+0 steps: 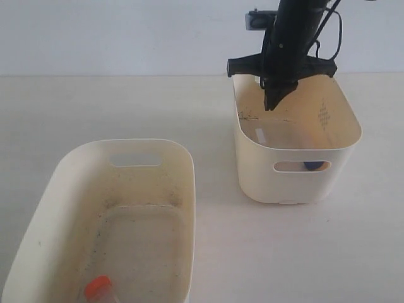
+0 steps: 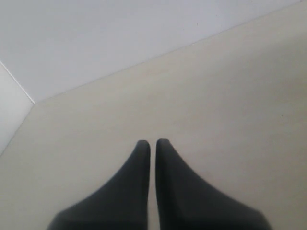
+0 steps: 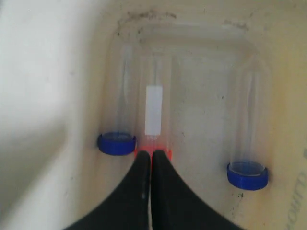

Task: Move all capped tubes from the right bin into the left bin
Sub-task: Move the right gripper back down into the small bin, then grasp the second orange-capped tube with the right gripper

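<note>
The right bin (image 1: 297, 186) was a tall, smooth tub of cream plastic with rounded corners and an oval handle cutout (image 1: 302, 166) in its near end. On its floor lay three slim, clear plastic tubes with round screw caps. They were side by side and parallel, their long axes running along the bin and every cap toward the near end. The orange-red-capped tube (image 3: 154, 98), bearing a white label (image 3: 153, 120), lay in the middle. A blue-capped tube (image 3: 120, 105) was just beside it, and a second blue-capped tube (image 3: 249, 124) sat apart, nearer the opposite wall.

The right gripper (image 1: 271, 106) hung point-down over the bin's far end, its black tapered fingers pressed together with nothing between them. From the wrist, its tips lined up with the orange-red cap and hid part of it.

The left bin (image 1: 184, 189) was longer and shallower, its inside speckled with dark grime, with a handle slot (image 1: 134, 160) in the far wall. An orange-capped tube (image 1: 99, 290) lay at its near end, cut off by the picture's edge.

The left gripper (image 2: 152, 143) hovered over the bare pale table (image 2: 216, 96), its fingers closed to a hairline, empty.
</note>
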You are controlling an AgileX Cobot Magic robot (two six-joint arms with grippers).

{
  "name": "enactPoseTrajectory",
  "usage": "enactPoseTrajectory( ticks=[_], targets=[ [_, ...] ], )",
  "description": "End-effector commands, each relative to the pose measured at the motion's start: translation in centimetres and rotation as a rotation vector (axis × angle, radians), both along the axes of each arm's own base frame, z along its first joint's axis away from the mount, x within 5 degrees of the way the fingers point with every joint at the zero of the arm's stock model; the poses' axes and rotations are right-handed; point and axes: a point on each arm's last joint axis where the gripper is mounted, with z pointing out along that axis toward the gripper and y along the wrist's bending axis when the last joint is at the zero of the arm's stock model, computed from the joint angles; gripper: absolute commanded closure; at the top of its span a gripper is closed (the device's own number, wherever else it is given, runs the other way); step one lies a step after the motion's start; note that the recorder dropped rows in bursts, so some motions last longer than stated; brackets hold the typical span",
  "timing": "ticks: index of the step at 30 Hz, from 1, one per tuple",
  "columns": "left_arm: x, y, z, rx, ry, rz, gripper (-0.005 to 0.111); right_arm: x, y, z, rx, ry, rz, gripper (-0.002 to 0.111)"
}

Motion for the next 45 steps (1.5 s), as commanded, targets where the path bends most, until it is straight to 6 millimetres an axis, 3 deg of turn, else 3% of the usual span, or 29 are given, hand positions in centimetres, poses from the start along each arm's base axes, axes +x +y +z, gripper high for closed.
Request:
enactPoseTrajectory(
  ticks=[1, 8, 17, 25, 37, 38, 42, 43, 45],
  targets=[
    [0.0, 0.0, 0.1, -0.012, -0.004, -0.004, 0.102, -1.0, -0.8, -1.6, -0.029, 0.07, -0.007, 0.108],
    [0.0, 0.0, 0.1, -0.012, -0.004, -0.004, 0.102, -0.8, -2.4, -1.8, -0.014, 0.086, -0.051, 0.108],
    [0.0, 0.0, 0.1, -0.012, -0.004, -0.004, 0.102, -0.7, -2.7, -1.9, -0.004, 0.091, -0.061, 0.108],
    [0.0, 0.0, 0.1, -0.012, -0.004, -0.004, 0.102, -0.4, -2.1, -4.3, -0.001, 0.147, -0.071, 0.108],
    [0.0, 0.0, 0.1, -0.012, -0.004, -0.004, 0.102, -0.2, -2.0, -6.2, -0.017, 0.187, -0.06, 0.107],
    [0.0, 0.0, 0.1, -0.012, -0.004, -0.004, 0.102, -0.2, -1.9, -6.2, -0.011, 0.188, -0.057, 0.103],
    [0.0, 0.0, 0.1, -0.012, -0.004, -0.004, 0.102, -0.3, -1.5, -6.1, 0.034, 0.198, -0.06, 0.056],
    [0.0, 0.0, 0.1, -0.012, -0.004, -0.004, 0.102, -0.3, -1.5, -6.1, 0.034, 0.198, -0.06, 0.05],
    [0.0, 0.0, 0.1, -0.012, -0.004, -0.004, 0.102, -0.3, -1.5, -6.2, 0.035, 0.202, -0.075, 0.05]
  ],
)
